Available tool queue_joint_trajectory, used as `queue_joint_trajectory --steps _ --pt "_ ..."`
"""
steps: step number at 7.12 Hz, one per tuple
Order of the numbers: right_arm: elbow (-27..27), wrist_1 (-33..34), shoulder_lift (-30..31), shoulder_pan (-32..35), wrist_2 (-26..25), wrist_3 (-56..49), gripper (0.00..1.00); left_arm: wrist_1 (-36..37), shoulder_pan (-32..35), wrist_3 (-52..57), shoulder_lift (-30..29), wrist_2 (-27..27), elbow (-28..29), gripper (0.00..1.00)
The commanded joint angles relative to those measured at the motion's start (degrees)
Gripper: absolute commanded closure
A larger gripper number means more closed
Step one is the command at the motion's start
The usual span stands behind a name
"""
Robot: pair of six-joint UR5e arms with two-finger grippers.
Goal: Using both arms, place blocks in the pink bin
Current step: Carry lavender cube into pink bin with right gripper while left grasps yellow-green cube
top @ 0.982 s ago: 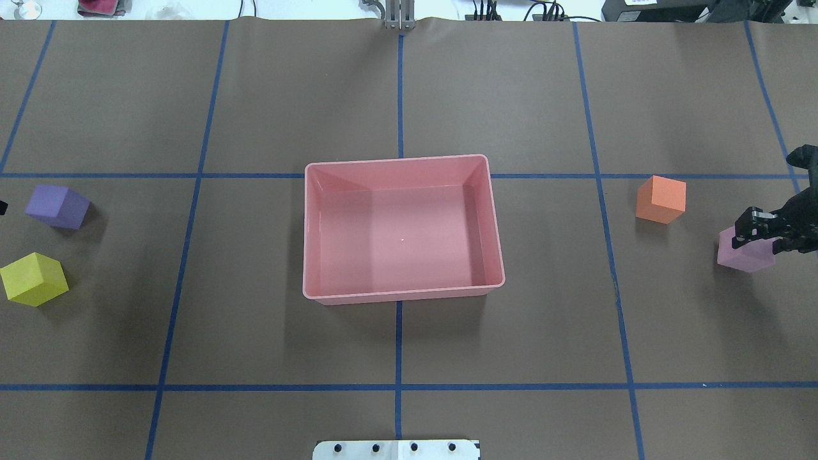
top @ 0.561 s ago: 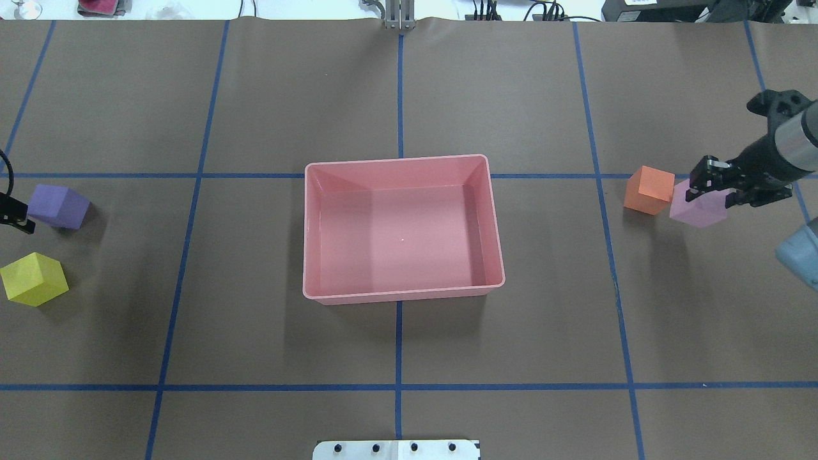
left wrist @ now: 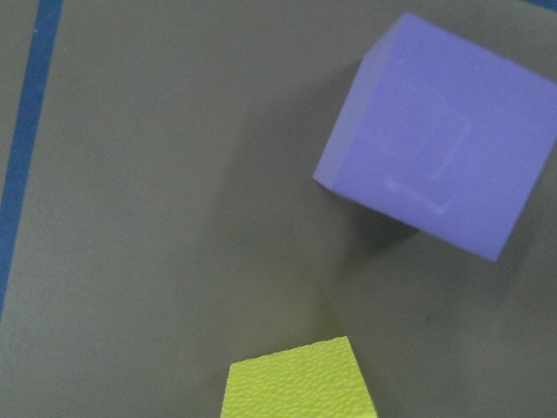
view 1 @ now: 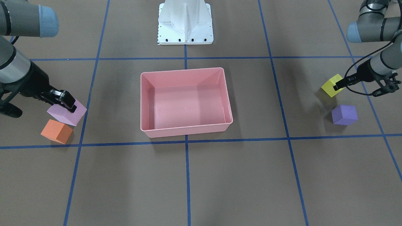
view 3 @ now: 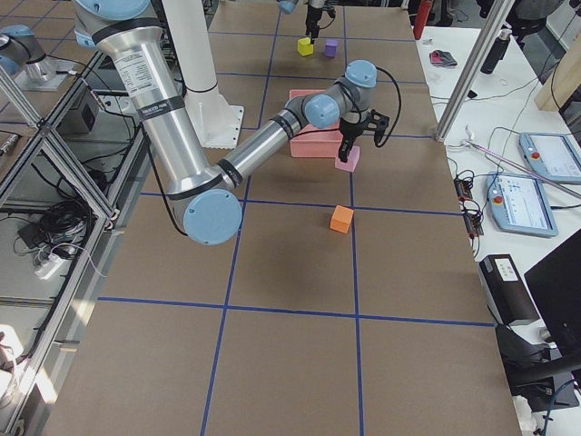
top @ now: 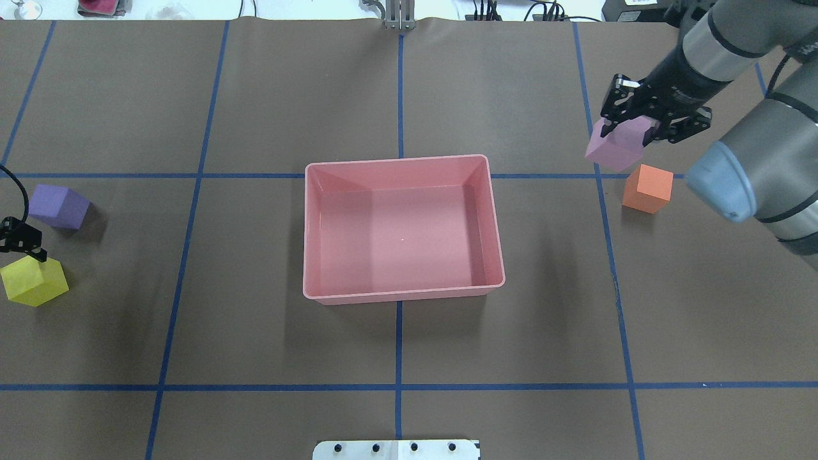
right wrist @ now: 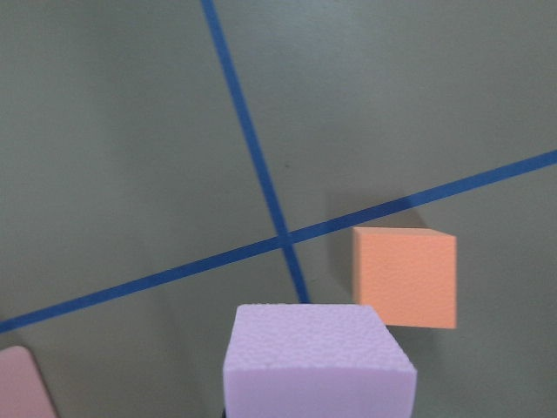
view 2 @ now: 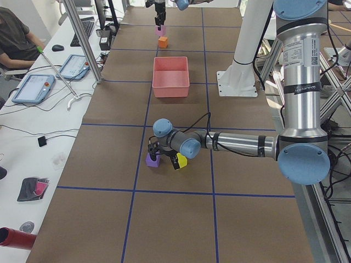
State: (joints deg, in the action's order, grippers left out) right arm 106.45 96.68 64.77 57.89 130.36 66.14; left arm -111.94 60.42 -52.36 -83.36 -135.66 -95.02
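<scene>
The pink bin (top: 307,230) stands empty at the table's middle, also in the front view (view 1: 182,71). My right gripper (top: 629,121) is shut on the light pink-lilac block (top: 613,145) and holds it above the table, right of the bin; the block fills the bottom of the right wrist view (right wrist: 318,361). The orange block (top: 647,188) lies just beside it. My left gripper (top: 22,245) is open just above the yellow block (top: 33,281), which lies on the table. The purple block (top: 57,206) lies next to it.
The white pedestal base (view 1: 185,22) stands at the robot's side of the table, in front of the bin. Blue tape lines (top: 399,83) divide the brown table cover into squares. Operators' desks with tablets (view 2: 33,87) run along the far side.
My right gripper has lifted the lilac block and carried it farther back and toward the bin. The orange block has shifted slightly. My left gripper has moved from the purple block to the yellow one.
</scene>
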Motion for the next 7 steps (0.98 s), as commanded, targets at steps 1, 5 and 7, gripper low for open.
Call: queue_joint_trajectory --steps 1,5,7 --pt "0.2 0.4 -5.5 -8.2 -2.7 10.6 1.00 -0.3 -1.8 -0.8 0.7 0.0 0.1 0.01" --pt "-4.5 -9.2 -8.6 -19.5 -10.3 19.2 1.00 0.1 -2.9 -0.7 -0.3 0.0 0.3 0.68" --pt "-8.5 -15.9 -9.4 -23.2 -13.9 24.1 1.00 0.7 -2.8 -3.6 -3.7 -6.8 -0.9 1.00"
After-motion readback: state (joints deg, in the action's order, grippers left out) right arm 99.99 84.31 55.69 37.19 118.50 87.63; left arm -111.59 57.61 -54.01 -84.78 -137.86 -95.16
